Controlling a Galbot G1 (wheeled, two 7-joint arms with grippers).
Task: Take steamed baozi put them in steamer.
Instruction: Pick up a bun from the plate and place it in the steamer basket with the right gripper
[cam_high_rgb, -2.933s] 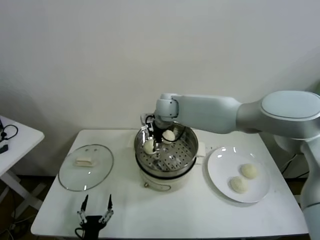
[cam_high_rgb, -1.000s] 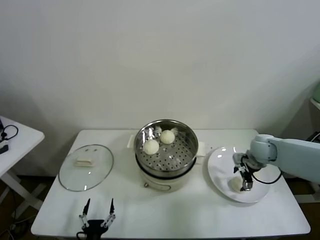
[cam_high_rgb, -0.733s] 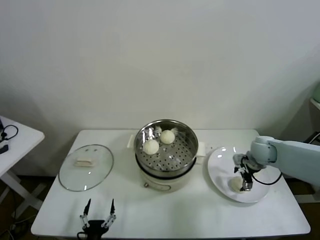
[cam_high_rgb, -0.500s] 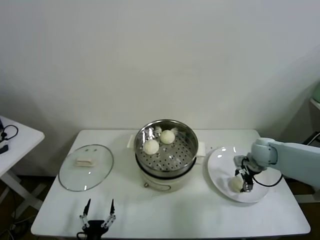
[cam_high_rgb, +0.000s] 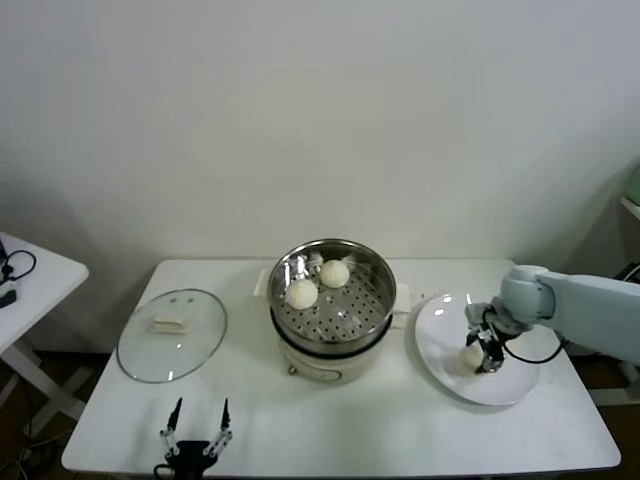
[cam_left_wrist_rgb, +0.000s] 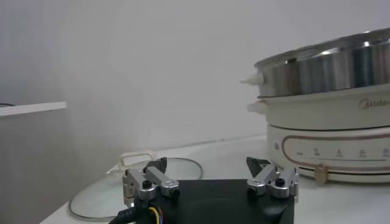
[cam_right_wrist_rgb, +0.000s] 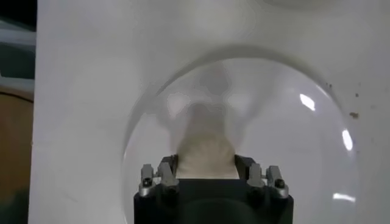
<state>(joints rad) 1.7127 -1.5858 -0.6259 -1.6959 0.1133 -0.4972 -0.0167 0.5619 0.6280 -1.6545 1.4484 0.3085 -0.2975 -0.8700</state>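
White table (cam_high_rgb: 350, 430) before a plain pale wall (cam_high_rgb: 300, 120), with a second small white table (cam_high_rgb: 30, 275) at far left. From the left: round glass lid (cam_high_rgb: 172, 334) lying flat; left gripper (cam_high_rgb: 193, 432) parked at the near edge, fingers spread and empty; steamer (cam_high_rgb: 333, 296) in its cream pot, holding two steamed baozi (cam_high_rgb: 302, 293) side by side. At right, white plate (cam_high_rgb: 440, 345), where the right gripper (cam_high_rgb: 478, 352) is clamped on a third bun (cam_right_wrist_rgb: 206, 152).

wall (cam_high_rgb: 320, 110): plain off-white, unbroken, at 12 o'clock
main table (cam_high_rgb: 330, 430): white, central
side table (cam_high_rgb: 30, 290): white, at 9 o'clock, dark cable (cam_high_rgb: 12, 268) resting on top
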